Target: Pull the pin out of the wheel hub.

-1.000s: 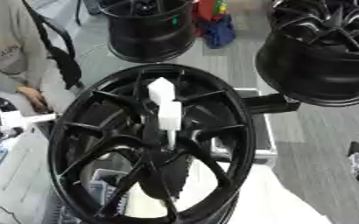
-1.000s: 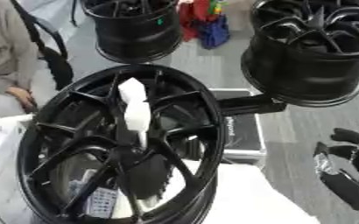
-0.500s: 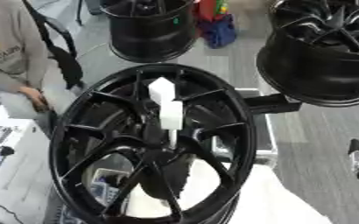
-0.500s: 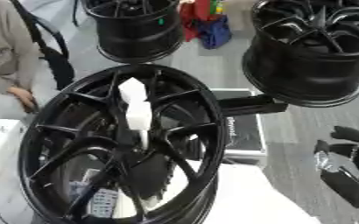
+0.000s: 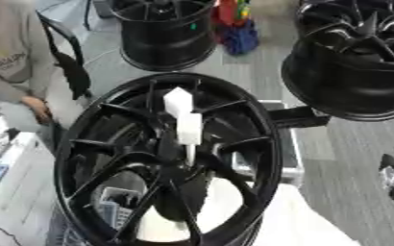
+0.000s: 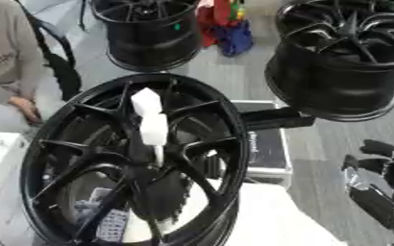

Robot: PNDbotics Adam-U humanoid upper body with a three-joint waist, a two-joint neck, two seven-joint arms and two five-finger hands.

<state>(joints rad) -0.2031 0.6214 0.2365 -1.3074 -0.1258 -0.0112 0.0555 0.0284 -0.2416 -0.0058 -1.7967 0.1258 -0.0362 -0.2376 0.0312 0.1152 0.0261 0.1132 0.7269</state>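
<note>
Grey floor behind; right-eye view shows more of right robot hand [image 6: 381, 182], fingers relaxed, well right of pin [image 5: 183, 126] in wheel hub [image 5: 163, 158].

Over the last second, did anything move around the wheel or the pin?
Hardly anything. The right hand stays at the lower right edge, well clear of the wheel, shifting only slightly, if at all. The white pin still stands in the hub, untouched, and the wheel has not turned. The left hand is partly in view at the left edge.
</note>
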